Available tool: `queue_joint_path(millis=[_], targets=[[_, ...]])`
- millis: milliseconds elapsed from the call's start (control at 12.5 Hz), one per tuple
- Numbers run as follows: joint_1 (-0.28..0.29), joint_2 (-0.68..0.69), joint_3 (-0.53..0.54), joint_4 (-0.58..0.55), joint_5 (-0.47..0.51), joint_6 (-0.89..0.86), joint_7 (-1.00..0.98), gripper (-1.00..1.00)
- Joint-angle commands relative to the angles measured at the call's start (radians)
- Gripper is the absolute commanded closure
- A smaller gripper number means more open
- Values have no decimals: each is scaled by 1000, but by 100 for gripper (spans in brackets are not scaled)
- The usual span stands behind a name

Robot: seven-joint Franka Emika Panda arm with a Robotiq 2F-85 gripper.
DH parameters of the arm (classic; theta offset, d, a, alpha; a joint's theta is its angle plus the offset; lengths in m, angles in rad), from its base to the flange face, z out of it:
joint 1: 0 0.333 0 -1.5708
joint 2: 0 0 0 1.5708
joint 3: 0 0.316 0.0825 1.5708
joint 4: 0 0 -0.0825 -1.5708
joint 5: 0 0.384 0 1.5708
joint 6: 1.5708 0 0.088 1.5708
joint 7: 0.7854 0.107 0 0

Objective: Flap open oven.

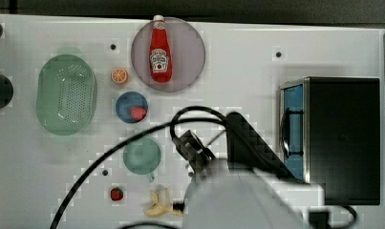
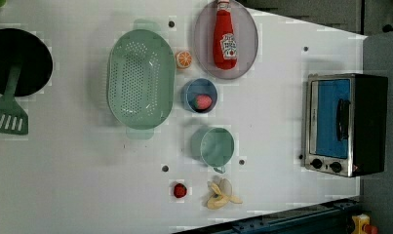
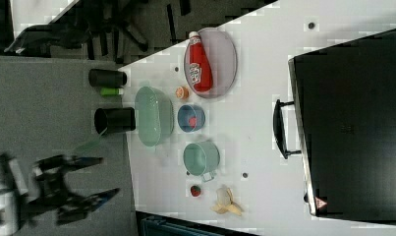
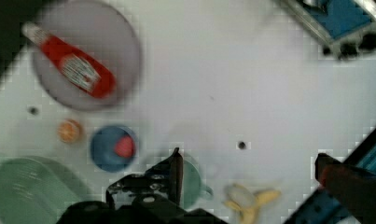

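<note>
The oven [image 2: 345,124] stands at the left view's right edge of the white table, black on top with a silver front frame. Its blue glass door [image 2: 330,117] is up and closed, the dark bar handle [image 2: 341,119] lying across it and small black knobs [image 2: 325,165] beside it. In the right view the handle [image 3: 279,129] juts from the oven [image 3: 353,128] toward the dishes. My gripper [image 3: 107,176] hangs high and well away from the oven, open, with nothing between its fingers. The wrist view has the gripper [image 4: 248,156] spread wide over the table, with a corner of the oven [image 4: 339,23] far off.
A ketchup bottle [image 2: 225,39] lies on a purple plate [image 2: 247,53]. Nearby are a green colander [image 2: 140,78], an orange slice [image 2: 184,59], a blue bowl [image 2: 191,90] holding a strawberry, a green cup [image 2: 216,146], a loose strawberry [image 2: 180,190] and a banana [image 2: 221,195]. A black pan [image 2: 18,61] sits at the left view's left.
</note>
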Motion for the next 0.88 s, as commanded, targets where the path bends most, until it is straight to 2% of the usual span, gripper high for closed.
queue_joint_path(millis=[80,480,560,720,880], targets=[[-11,62,-10,-4,7,3,-43,-65],[-13,64,-13,-11,7,2,-43,55],[-14,65,-14,-17,6,2,-43,65],[-16,66,-21,-45,2,3,-85,65],[-19,67,-36,-84,-13,10,-249,65]])
